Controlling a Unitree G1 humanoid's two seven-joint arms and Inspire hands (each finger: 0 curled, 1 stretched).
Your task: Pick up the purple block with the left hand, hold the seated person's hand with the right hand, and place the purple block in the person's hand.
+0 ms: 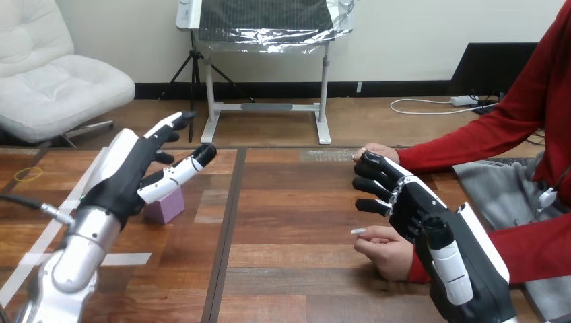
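Observation:
The purple block (166,206) stands on the wooden table (289,222) at the left. My left hand (131,176) hovers just over and in front of it, open, with straight fingers and the thumb stretched across the block's top; I see no contact. My right hand (404,198) hangs at the right with loosely bent fingers and nothing in them. One of the person's hands (382,250) rests on the table just below and beside my right hand. The person's other hand (378,151) lies on the table behind my right fingertips. Neither is gripped.
A yellow rubber band (28,173) lies at the table's far left. White tape strips (128,259) mark the wood near my left forearm. A dark seam (229,229) runs down the table between the two sides.

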